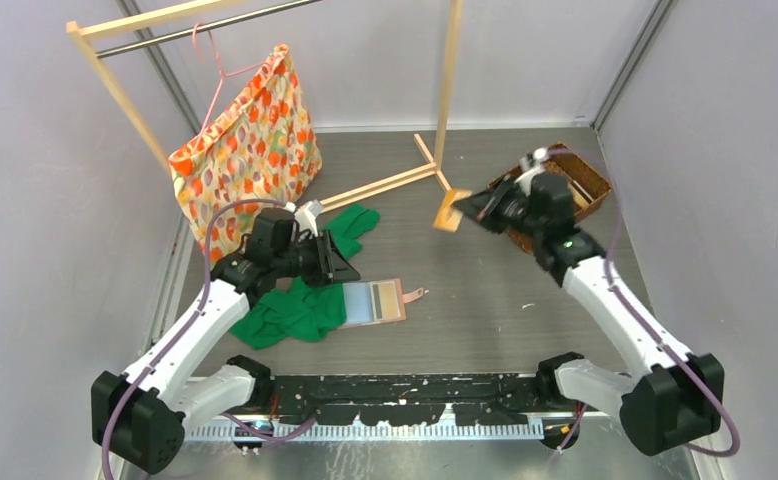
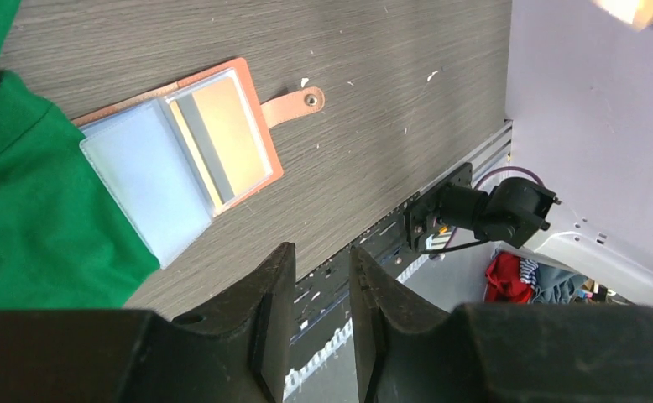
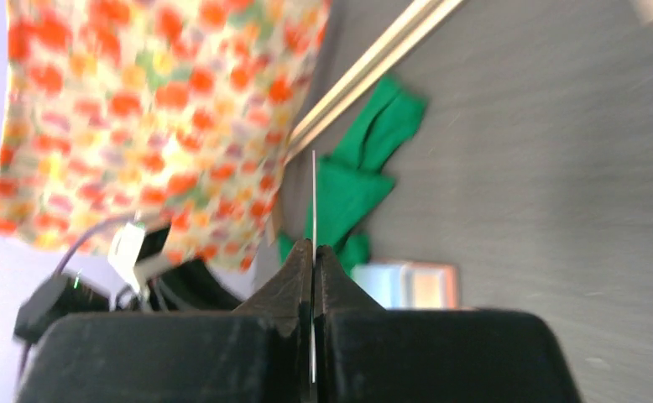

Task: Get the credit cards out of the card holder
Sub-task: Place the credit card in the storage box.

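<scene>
Right pincer [image 3: 313, 256], upper right of the overhead view, pinches a card [image 1: 448, 211] by its edge; left pincer [image 2: 321, 252] gapes empty (thin hold: card may slip).

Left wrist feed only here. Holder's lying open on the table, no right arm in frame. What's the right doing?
Observer: The right gripper is shut on a thin orange card, held up well away from the card holder.
Operator: Anything near it to drop into?
Observer: A brown wicker basket sits at the far right of the table, just behind that arm's wrist.
Operator: How's the grip?
Observer: The right wrist view shows the card edge-on, pinched between both fingertips, with most of it sticking out past them.
</scene>
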Robot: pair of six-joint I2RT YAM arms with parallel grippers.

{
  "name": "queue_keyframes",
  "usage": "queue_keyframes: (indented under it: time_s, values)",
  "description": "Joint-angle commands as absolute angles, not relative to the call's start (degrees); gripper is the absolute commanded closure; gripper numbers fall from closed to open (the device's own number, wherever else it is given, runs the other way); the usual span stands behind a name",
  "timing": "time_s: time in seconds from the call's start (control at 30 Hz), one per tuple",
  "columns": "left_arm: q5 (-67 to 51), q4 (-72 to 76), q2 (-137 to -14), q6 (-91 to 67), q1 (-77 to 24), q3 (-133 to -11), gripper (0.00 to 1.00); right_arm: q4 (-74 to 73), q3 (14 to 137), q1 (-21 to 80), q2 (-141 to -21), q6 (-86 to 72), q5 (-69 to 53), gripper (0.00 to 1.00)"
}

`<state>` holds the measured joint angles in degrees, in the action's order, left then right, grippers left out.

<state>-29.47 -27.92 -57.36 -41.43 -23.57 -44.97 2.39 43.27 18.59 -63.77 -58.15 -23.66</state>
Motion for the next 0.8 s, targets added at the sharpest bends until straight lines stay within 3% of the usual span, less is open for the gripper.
queue_keyframes:
  time_s: [0.0,0.17,0.27,0.43,0.53,0.77]
  values:
    - [-29.95,-29.32,-56.94,-39.27,-23.29,-46.85,0.68,-36.54,59.39,10.03,-63.64,-36.53,-4.95,0.99]
    - [-31.1,-28.35,-57.28,-39.05,-23.29,-46.87,0.68,-36.59,71.21,7.74,-69.4,-17.69,21.71,0.99]
    - [-31.48,-28.65,-57.71,-38.61,-23.29,-47.21,0.68,-25.59,72.91,7.65,-74.2,-2.02,33.06,0.99]
    - [-31.7,-29.1,-57.88,-38.8,-23.29,-48.03,0.68,-16.67,81.48,4.33,-86.2,8.62,40.09,1.0]
    - [-31.8,-28.76,-57.98,-38.94,-23.29,-48.24,0.68,-18.15,87.69,1.05,-90.91,2.52,39.13,0.99]
    - [-32.68,-27.61,-59.27,-38.69,-23.25,-47.75,0.68,-28.3,92.83,-8.6,-96.08,-38.89,30.83,0.99]
